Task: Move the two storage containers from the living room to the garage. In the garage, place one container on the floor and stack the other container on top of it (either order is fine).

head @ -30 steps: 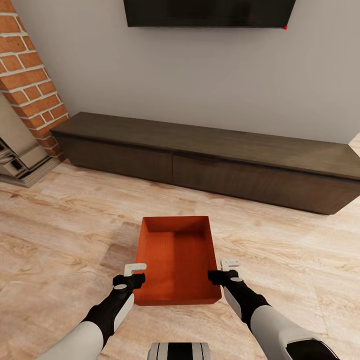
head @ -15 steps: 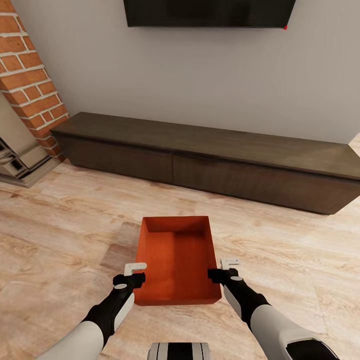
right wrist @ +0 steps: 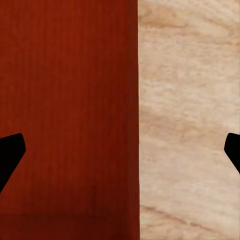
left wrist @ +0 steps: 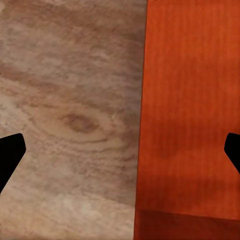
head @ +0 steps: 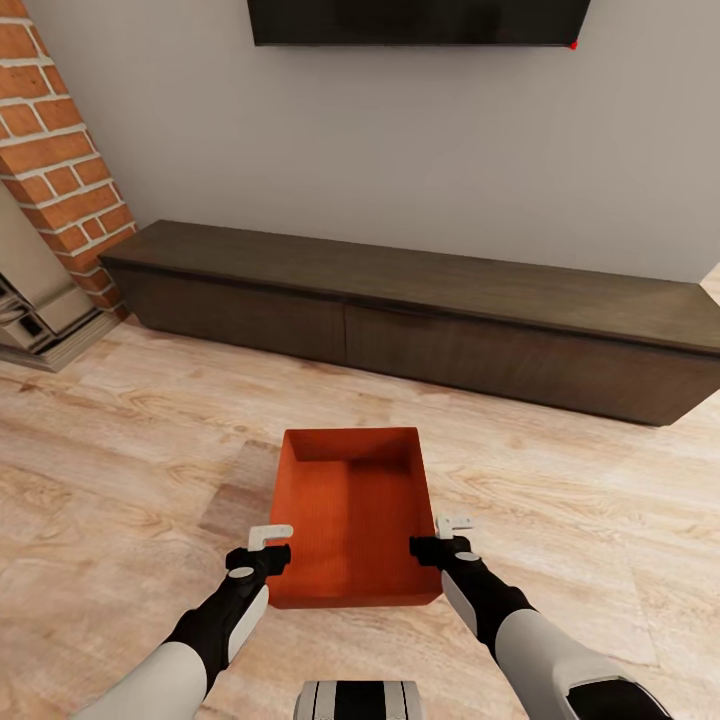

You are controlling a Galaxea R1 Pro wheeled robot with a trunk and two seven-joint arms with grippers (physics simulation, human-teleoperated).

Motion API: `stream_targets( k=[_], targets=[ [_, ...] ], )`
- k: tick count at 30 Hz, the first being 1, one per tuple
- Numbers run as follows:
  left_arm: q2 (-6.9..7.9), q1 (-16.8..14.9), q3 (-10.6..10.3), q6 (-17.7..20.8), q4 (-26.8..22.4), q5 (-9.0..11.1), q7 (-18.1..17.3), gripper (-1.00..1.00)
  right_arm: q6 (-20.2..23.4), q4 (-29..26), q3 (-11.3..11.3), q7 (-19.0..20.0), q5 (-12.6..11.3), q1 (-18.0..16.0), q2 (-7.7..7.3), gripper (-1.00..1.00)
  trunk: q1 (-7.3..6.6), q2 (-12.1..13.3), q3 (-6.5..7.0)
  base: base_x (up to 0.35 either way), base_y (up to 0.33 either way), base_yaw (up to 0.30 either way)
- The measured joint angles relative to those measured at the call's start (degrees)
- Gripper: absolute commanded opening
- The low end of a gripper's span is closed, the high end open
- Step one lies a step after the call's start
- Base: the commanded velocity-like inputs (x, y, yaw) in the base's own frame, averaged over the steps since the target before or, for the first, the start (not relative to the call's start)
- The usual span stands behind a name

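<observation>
An orange-red open-top storage container point(head: 350, 510) sits on the light wood-plank floor point(head: 120, 450) right in front of me, its inside bare. My left gripper point(head: 275, 545) is at its left wall near the front corner, and my right gripper point(head: 437, 535) is at its right wall. In the left wrist view the left gripper point(left wrist: 120, 150) is open, with its dark fingertips wide apart on either side of the container's wall point(left wrist: 190, 125). The right gripper point(right wrist: 125, 150) is likewise open astride the opposite wall point(right wrist: 70, 120). The wood floor shows beside each wall.
A long dark low bench point(head: 420, 300) runs along the grey wall beyond the container, under a wall TV point(head: 415, 20). A red brick fireplace point(head: 60, 160) stands at the far left. Open wood floor lies on both sides of the container.
The whole view has shifted slightly, so the camera moved. My right gripper has edged a little inward against the container's right wall. The left gripper holds its place.
</observation>
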Motion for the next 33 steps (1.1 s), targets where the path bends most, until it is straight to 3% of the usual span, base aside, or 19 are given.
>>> stream_targets(
  k=[24, 25, 33],
  targets=[
    [-0.06, 0.02, 0.34, 0.08, 0.16, 0.24, 0.09, 1.00, -0.60, 0.03, 0.07, -0.51, 0.08, 0.00, -0.01, 1.00, 0.00, 0.00, 0.00, 0.000, 0.000, 0.000],
    [-0.06, 0.02, 0.35, 0.08, 0.16, 0.27, 0.09, -1.00, -0.61, 0.04, 0.07, -0.51, 0.08, 0.00, -0.01, -1.00, 0.00, 0.00, 0.00, 0.000, 0.000, 0.000],
    [-0.10, 0.02, 0.15, 0.57, 0.18, 1.74, -0.30, -1.00, -0.62, 0.06, 0.33, -0.18, -0.30, 0.01, 0.04, -1.00, 0.00, 0.00, 0.00, 0.000, 0.000, 0.000]
  ],
)
